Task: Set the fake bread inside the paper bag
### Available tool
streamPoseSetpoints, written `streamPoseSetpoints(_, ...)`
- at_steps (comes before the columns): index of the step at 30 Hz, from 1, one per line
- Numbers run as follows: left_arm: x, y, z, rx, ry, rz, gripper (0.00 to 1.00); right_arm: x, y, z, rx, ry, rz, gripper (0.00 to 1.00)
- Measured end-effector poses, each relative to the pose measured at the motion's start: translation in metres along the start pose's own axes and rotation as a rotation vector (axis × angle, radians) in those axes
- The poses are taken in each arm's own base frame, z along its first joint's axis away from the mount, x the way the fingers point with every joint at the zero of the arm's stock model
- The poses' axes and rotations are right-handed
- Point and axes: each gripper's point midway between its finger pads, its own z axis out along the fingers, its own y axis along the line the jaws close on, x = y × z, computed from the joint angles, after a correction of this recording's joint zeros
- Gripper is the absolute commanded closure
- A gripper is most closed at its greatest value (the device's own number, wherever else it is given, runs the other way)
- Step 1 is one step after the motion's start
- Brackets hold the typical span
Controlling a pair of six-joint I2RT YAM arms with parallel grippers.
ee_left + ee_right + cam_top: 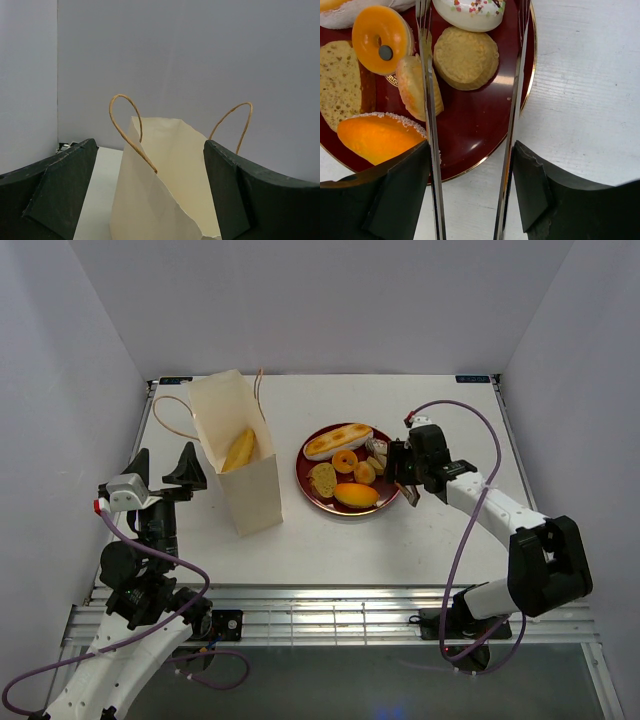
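Note:
The paper bag [240, 465] stands open at the left with one yellow bread piece [240, 448] inside; it also shows in the left wrist view [165, 190]. My left gripper [160, 468] is open and empty just left of the bag. More fake bread lies on the dark-red plate [310, 488]: a baguette [338, 440], a ring donut [345, 461], a slice [322, 478], an orange roll [356, 494]. My right gripper [400, 475] holds metal tongs [427, 100], whose blades straddle a round tan roll [466, 57] over the plate [485, 125].
A white frosted piece with sprinkles [470, 12] lies at the plate's far edge. The bag's cord handles [125, 120] stick up. Walls close the table on three sides. Bare white tabletop [450, 420] lies right of the plate.

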Motion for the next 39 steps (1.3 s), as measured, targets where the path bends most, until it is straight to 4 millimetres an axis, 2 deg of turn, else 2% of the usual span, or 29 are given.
streamPoseSetpoints(5,0.0,0.0,0.0,0.001,0.0,0.0,0.02,0.002,-0.002,0.009,0.004,0.021,-0.004,0.31)
streamPoseSetpoints(8,0.0,0.0,0.0,0.001,0.0,0.0,0.02,-0.001,-0.002,0.011,-0.004,0.019,-0.006,0.36)
streamPoseSetpoints(12,0.0,0.0,0.0,0.001,0.0,0.001,0.02,-0.008,0.0,0.011,-0.021,0.006,-0.004,0.45)
streamPoseSetpoints(20,0.0,0.0,0.0,0.001,0.0,0.0,0.02,-0.014,0.003,0.004,-0.044,-0.005,0.0,0.47)
streamPoseSetpoints(25,0.0,0.0,0.0,0.001,0.0,0.001,0.02,-0.034,0.011,-0.02,-0.074,-0.063,-0.001,0.48)
streamPoseSetpoints(30,0.0,0.0,0.0,0.001,0.0,0.001,0.02,-0.068,0.022,-0.059,-0.121,-0.163,-0.008,0.48)
streamPoseSetpoints(39,0.001,0.0,0.0,-0.001,0.002,0.002,0.02,-0.119,0.053,-0.128,-0.258,-0.283,-0.054,0.48)
